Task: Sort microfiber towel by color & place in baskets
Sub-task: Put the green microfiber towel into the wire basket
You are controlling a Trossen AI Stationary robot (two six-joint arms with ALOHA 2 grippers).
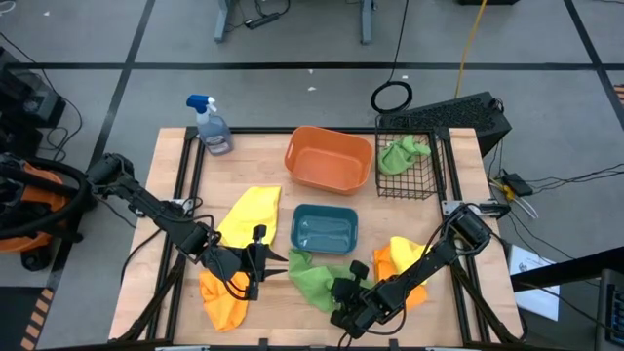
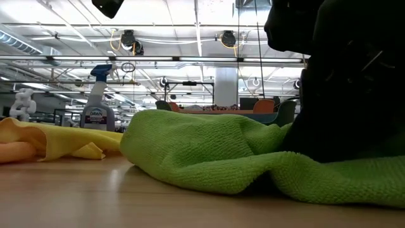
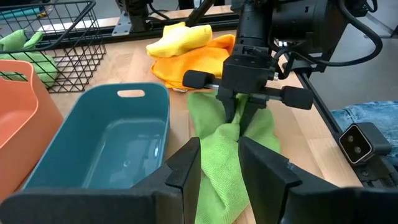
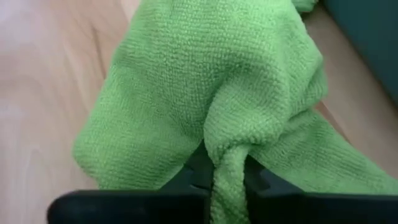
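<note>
Right gripper [image 3: 239, 115] clamped on a fold of the green towel [image 1: 317, 278] on the table, beside the teal tray [image 1: 325, 230] | your lift comes next (mesh basket [image 1: 409, 156] holds green) | left gripper [image 1: 261, 261] waits part-open, empty.

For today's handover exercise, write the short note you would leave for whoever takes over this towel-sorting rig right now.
Right gripper: shut on the green towel on the table in front of the teal tray.
Left gripper: beside that towel, holding nothing.
Done: one green towel in the wire basket.
Left: this green towel, the yellow and orange towels at left, the yellow-orange pile at right. Orange tub empty.
</note>
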